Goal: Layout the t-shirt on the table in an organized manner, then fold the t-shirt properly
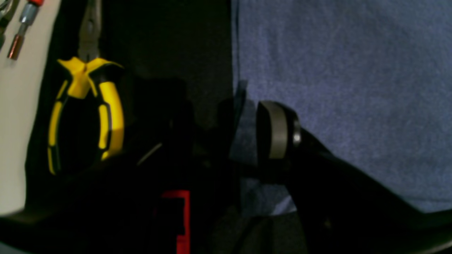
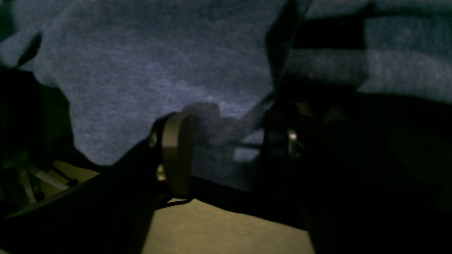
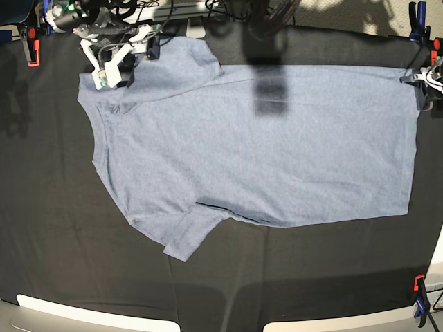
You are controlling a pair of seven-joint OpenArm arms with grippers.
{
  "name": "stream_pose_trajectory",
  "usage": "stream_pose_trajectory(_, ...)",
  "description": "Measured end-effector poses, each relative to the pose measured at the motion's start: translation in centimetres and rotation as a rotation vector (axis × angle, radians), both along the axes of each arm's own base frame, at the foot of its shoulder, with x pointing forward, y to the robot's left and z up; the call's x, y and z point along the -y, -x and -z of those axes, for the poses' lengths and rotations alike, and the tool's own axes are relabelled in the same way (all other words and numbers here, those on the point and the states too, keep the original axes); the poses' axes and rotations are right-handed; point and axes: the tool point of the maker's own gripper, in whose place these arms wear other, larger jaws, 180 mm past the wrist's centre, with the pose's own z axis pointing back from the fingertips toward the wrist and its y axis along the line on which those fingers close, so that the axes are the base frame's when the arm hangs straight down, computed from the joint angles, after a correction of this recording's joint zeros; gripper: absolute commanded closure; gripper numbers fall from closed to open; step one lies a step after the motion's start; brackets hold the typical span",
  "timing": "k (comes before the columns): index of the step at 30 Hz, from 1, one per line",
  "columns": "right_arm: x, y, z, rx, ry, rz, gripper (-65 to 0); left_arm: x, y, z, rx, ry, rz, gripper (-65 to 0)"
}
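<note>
Light blue-grey heathered cotton t-shirt [image 3: 256,145] spread flat on black cloth table [image 3: 55,228]; left gripper [image 1: 229,137] at its hem corner and right gripper [image 2: 226,148] at its far sleeve, both jaws part open.

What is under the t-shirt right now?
Only the table shows around the spread t-shirt. Whatever lies beneath the fabric is covered; no lettering shows on top.

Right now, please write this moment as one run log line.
t-shirt: spread flat on table, lettering not visible | left end effector: open at hem corner | right end effector: open at shoulder | fold: not started
</note>
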Motion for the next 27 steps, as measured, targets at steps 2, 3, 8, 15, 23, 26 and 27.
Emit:
stream_pose_trajectory(2, -0.3, 0.0, -0.1, -0.002, -0.021, 0.007, -19.2, 0.0, -0.1, -0.1, 0.007, 0.000, 0.000, -26.6)
stream_pose_trajectory(3, -0.4, 0.0, -0.1, -0.001, -0.034, 0.009, -16.5, 0.0, -0.1, -0.1, 0.007, -0.001, 0.000, -26.6)
stream_pose_trajectory(8, -0.7, 0.2, -0.1, -0.009, -0.042, -0.001, -4.6, 0.0, -0.1, -0.1, 0.007, -0.001, 0.000, -26.6)
stream_pose_trajectory(15, -0.7, -0.4, -1.4, 0.030, -0.012, -0.041, 0.0, 0.0, -0.1, -0.1, 0.007, 0.000, 0.000, -26.6)
stream_pose_trajectory(23, -0.8, -7.7, -6.2, 0.297, 0.006, -0.039, 0.0, 0.0, -0.1, -0.1, 0.008, 0.000, 0.000, -26.6)
stream_pose_trajectory(26, -0.8, -10.9, -7.5, 0.375, -0.004, -0.032, 0.0, 0.0, -0.1, -0.1, 0.007, -0.001, 0.000, -26.6)
stream_pose_trajectory(27, -0.8, -11.5, -7.8, 0.386, -0.005, -0.024, 0.0, 0.0, -0.1, -0.1, 0.007, -0.001, 0.000, -26.6)
